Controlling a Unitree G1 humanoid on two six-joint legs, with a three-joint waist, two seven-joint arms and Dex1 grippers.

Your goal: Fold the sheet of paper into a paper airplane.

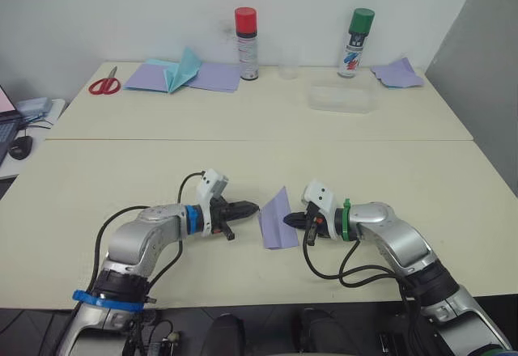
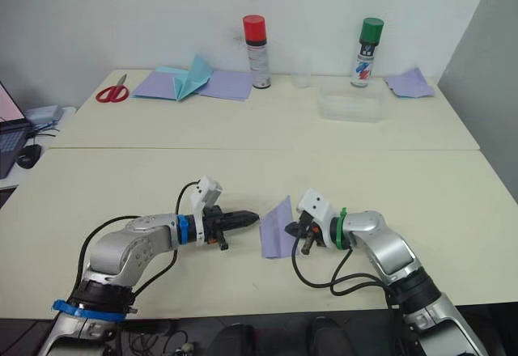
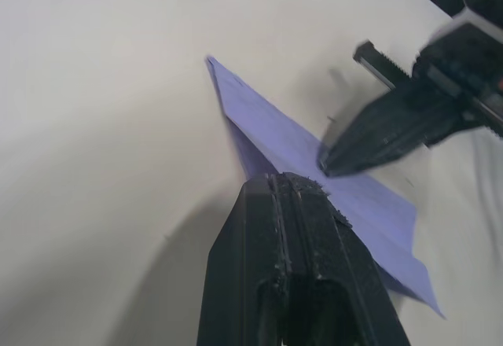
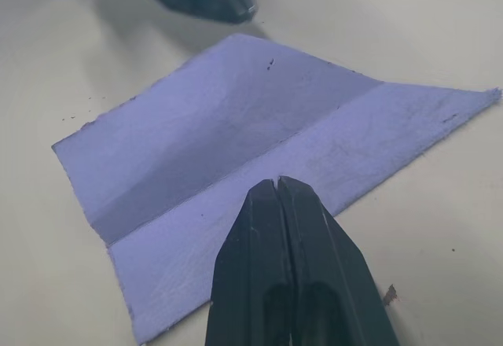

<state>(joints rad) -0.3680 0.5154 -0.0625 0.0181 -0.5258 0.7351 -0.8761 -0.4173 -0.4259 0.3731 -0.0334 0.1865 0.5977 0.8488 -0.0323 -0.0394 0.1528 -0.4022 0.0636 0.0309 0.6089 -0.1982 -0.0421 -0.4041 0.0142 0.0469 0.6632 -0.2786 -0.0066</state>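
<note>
The sheet of paper [image 1: 278,218] is a lavender folded shape with a point at its far end. It lies on the near table between my two grippers, its left part raised, with a long crease [image 4: 259,153] running along it. My left gripper [image 1: 252,208] is shut, its tip just off the paper's left edge. My right gripper [image 1: 290,221] is also shut, and its tip rests on the paper's right part beside the crease. From the left wrist, the right gripper's tip [image 3: 328,162] touches the paper [image 3: 369,196]. From the right wrist, the left gripper [image 4: 228,4] sits just beyond the paper's far edge.
On the far table are red scissors [image 1: 104,85], a teal folded paper [image 1: 184,69] on flat lavender sheets [image 1: 217,76], a red-capped can [image 1: 246,43], a green-capped can [image 1: 356,42], a clear plastic box [image 1: 341,97] and more lavender paper [image 1: 396,73]. A mouse [image 1: 19,146] lies at the left edge.
</note>
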